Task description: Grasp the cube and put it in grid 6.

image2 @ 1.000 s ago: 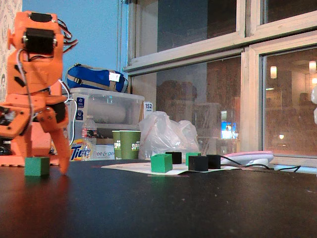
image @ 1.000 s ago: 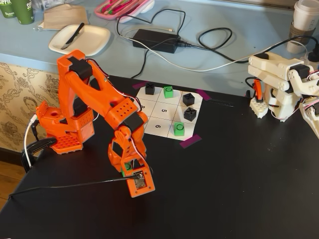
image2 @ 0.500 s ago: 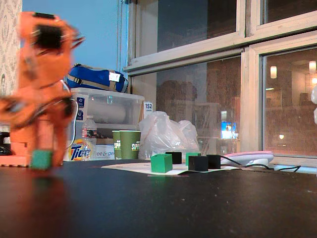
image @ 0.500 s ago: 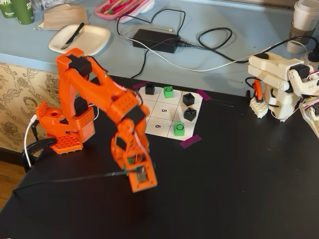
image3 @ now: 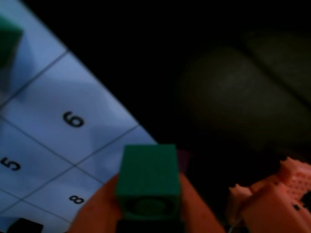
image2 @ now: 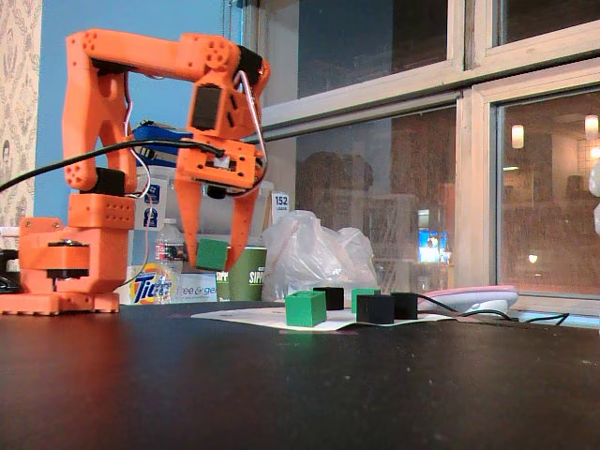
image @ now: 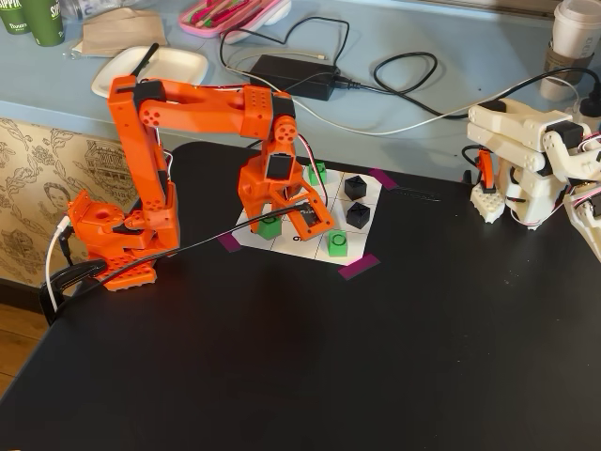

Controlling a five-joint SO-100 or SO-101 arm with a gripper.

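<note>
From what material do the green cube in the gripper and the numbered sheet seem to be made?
The cube looks like moulded or printed plastic: even green colour, matte faces, sharp edges, a ring mark on one face. The numbered sheet looks like plain white paper: flat, thin, with printed black lines and digits, held down by purple tape at its corners.

Looks like a cafe or shared hangout space, used as a hobby robotics bench. Black table (image: 282, 376) against a light blue counter (image: 423, 103) cluttered with paper coffee cups (image: 575, 33), a power brick (image: 291, 75) and a pink pencil case (image: 235, 14). Large windows (image2: 525, 159) show night outside. Patterned wallpaper (image: 47, 178), Tide box (image2: 155, 281), plastic bag (image2: 314, 258).
</note>
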